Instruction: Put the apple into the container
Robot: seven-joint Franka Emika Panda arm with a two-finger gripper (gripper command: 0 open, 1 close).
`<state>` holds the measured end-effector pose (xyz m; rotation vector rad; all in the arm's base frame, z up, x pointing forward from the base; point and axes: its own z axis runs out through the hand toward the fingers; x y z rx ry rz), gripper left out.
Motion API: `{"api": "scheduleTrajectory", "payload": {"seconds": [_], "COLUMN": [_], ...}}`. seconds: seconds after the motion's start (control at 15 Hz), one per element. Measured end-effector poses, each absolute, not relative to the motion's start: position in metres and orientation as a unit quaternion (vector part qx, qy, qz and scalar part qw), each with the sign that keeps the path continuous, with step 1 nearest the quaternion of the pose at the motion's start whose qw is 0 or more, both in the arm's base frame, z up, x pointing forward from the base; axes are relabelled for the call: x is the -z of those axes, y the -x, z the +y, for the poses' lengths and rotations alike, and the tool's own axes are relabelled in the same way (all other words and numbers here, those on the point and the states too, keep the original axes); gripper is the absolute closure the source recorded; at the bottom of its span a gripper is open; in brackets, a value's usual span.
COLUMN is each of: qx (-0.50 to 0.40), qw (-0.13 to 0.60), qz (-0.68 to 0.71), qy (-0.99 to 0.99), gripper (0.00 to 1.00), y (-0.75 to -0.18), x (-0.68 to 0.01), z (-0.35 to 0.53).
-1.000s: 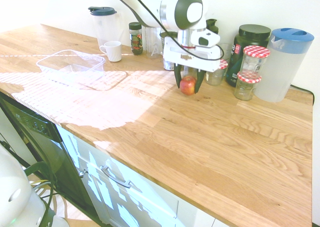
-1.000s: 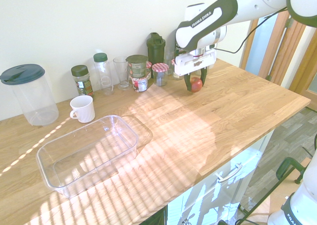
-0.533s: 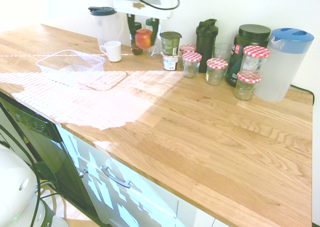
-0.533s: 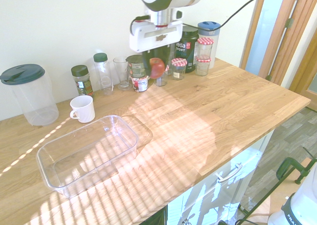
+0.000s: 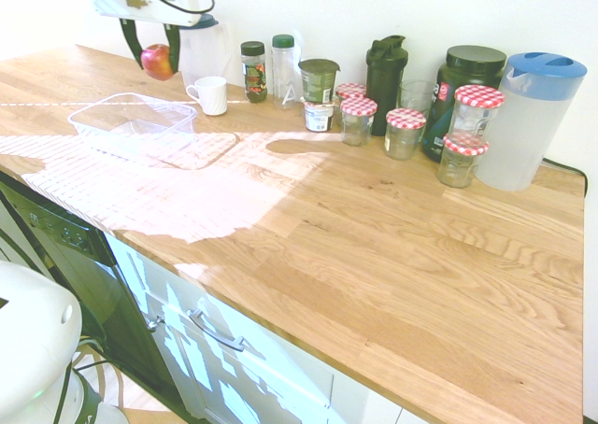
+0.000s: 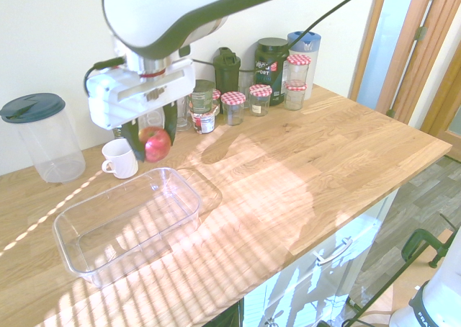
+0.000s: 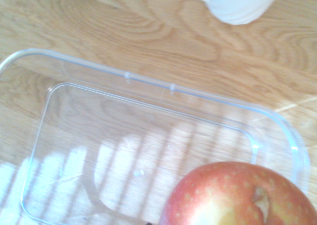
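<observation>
- The apple (image 5: 158, 62) is red with a paler yellowish patch; the wrist view shows its speckled skin and its stem dimple (image 7: 261, 201) facing the camera.
- The gripper (image 5: 153, 52) at the upper left of the first exterior view has its two dark fingers closed on the apple's sides, holding it in the air above the bench (image 5: 392, 237).
- The container (image 5: 133, 123), clear and shallow with rounded corners, lies below the apple, its long axis running toward the frame's lower left in the second exterior view (image 6: 127, 225).
- A white cup (image 5: 209, 94) stands just beyond the container's far rim.
- To the right, the wooden surface stretches bare to the front edge; jars (image 5: 405, 131) line the wall.
</observation>
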<state>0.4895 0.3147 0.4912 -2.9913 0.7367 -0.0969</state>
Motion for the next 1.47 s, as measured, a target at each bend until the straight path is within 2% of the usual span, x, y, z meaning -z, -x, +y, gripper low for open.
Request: {"api": "scheduleTrajectory", "payload": {"seconds": [0.33,0.53,0.6,1.47], "qx": [0.012,0.01,0.01,0.011], "qw": [0.021,0.012,0.009,0.012], "qz": [0.239,0.238,0.237,0.246], "qy": [0.971,0.971,0.971,0.969], "gripper": [1.0,1.0,0.0,0.0], "y": [-0.503,-0.503,-0.502,-0.499], "x": [-0.396,-0.373,-0.369,-0.371], "z": [0.33,0.325,0.326,0.326]}}
